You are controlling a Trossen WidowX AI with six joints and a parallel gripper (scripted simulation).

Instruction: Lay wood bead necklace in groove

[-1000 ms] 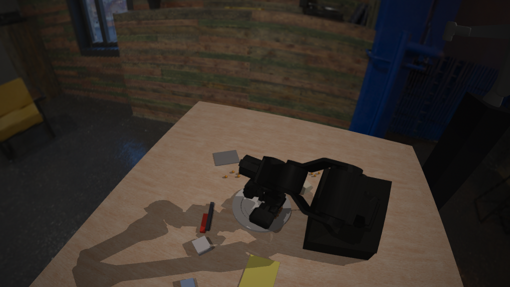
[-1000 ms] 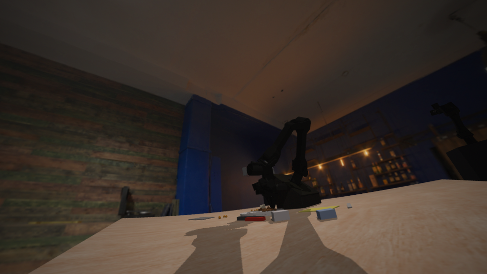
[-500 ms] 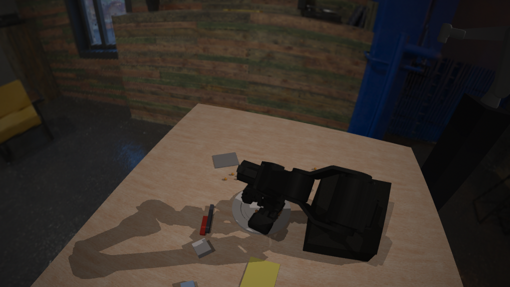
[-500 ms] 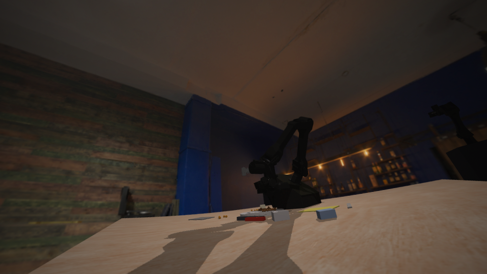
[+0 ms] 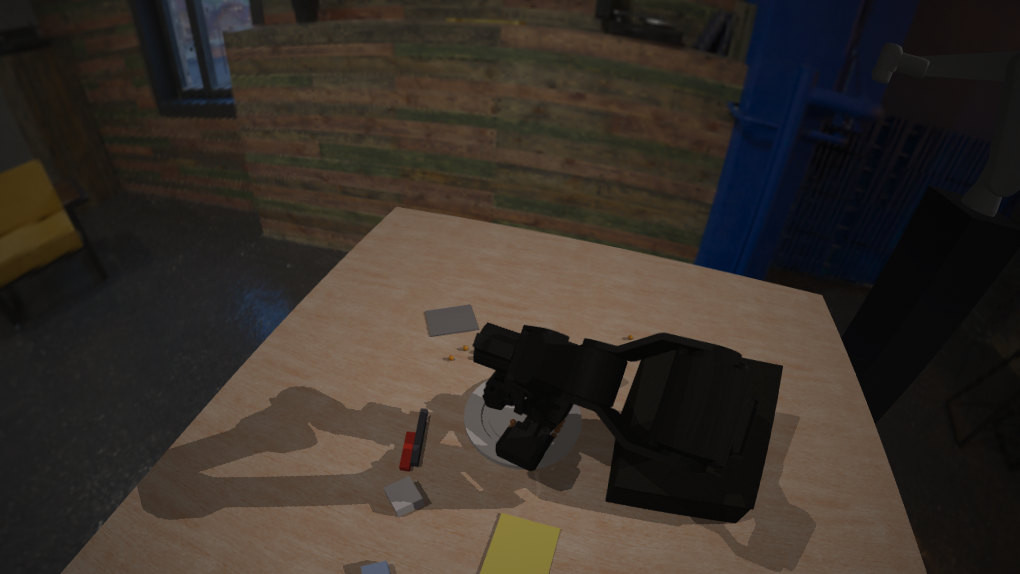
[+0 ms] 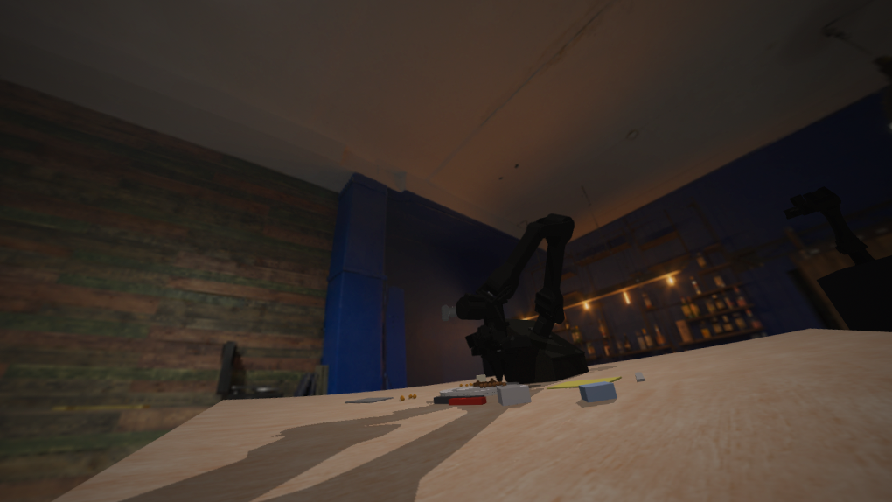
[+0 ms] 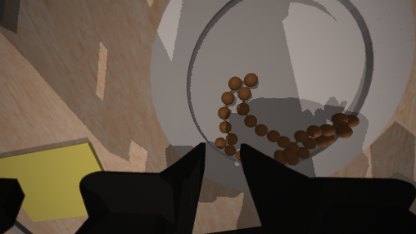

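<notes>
The round bead board (image 5: 473, 426) (image 7: 165, 102) is a pale disc with a dark circular groove (image 7: 188, 78). The brown wood bead necklace (image 6: 487, 383) (image 7: 261, 130) lies bunched on it. In the wrist view, one stretch folds into a narrow loop inside the ring at the left. Doubled and crossed strands run along the groove's lower right, some beads piled together. My gripper (image 7: 223, 148) is open by a small gap at the board's near edge. A few beads show between and just beyond its fingertips; the right finger hides part of the strand. In the top view the arm covers much of the board.
A yellow sheet (image 5: 524, 544) (image 7: 49, 180) lies near the board. A grey block (image 5: 403, 492) (image 6: 513, 394), a red bar (image 5: 407, 451) (image 6: 467, 400) beside a black one (image 5: 420, 436), a blue block (image 6: 597, 392), a grey plate (image 5: 451, 320) and loose orange beads (image 5: 450, 357) also lie around.
</notes>
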